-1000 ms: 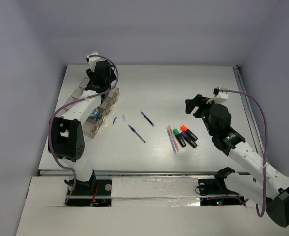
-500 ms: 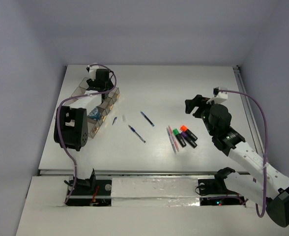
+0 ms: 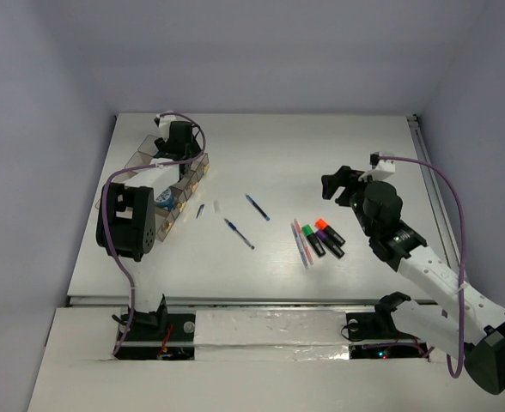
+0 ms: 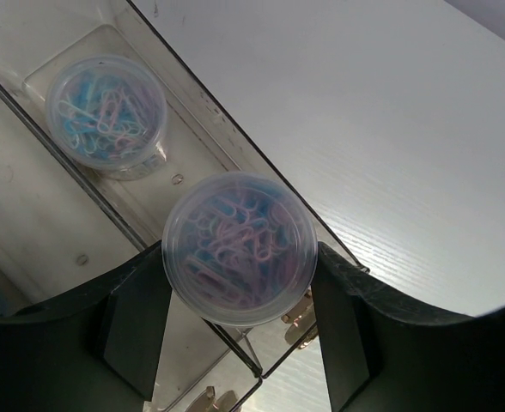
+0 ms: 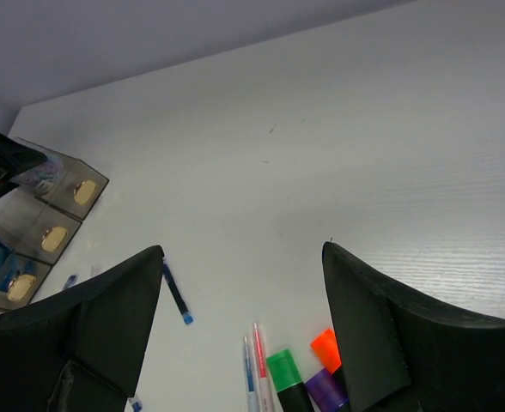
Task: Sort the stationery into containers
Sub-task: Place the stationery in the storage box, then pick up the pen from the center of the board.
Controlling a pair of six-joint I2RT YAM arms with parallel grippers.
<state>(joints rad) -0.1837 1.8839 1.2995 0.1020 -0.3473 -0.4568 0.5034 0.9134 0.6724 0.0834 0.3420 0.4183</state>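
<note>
The left end effector (image 3: 177, 142) is pinching a clear round tub of pastel paper clips (image 4: 240, 249) between its fingers. It is holding the tub just above the outermost compartment of the containers (image 3: 137, 157), by the wall that borders the bare tabletop (image 3: 321, 146). A second tub (image 4: 106, 116) is lying farther along in that same compartment. Compared with a second ago, the left arm is lower over the containers. Since half a second ago, it is hardly moving at all. The right end effector (image 5: 242, 253) is hanging with its fingers spread wide, gripping nothing. It is hovering near the markers (image 3: 323, 238) and pens (image 3: 301, 243), which are lying where they were before, well apart from the containers.
</note>
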